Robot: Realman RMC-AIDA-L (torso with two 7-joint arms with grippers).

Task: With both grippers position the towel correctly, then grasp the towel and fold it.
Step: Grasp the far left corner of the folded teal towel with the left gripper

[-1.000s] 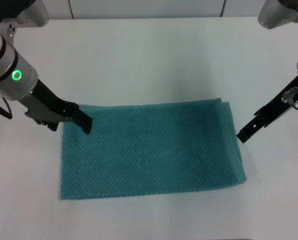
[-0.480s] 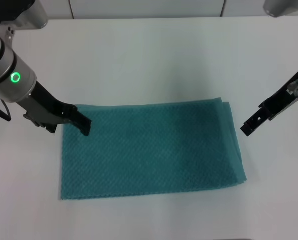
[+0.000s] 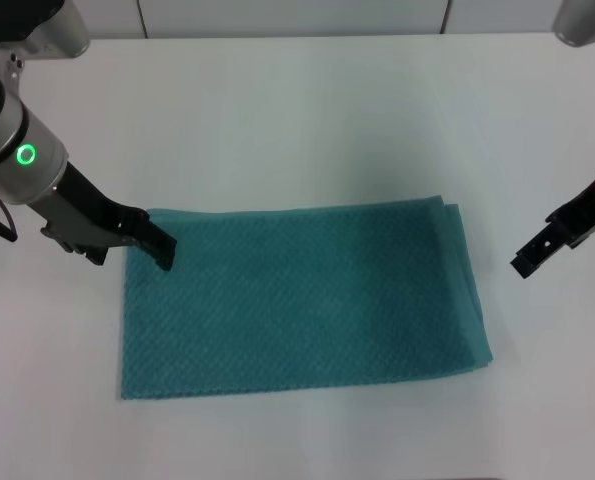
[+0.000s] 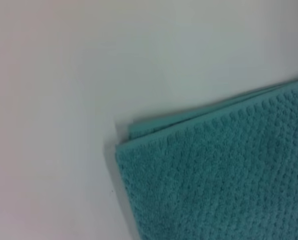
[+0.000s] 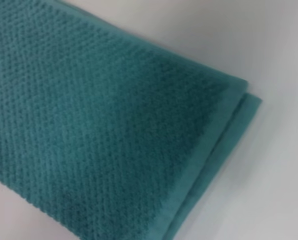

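Two layers are shown at the towel corners, so a single ply could be snagged and the fold skewed; the left gripper tips hover above its far-left corner, spread not discernible; the right gripper hangs apart, right of it; waffle-textured teal rectangle lies flat.
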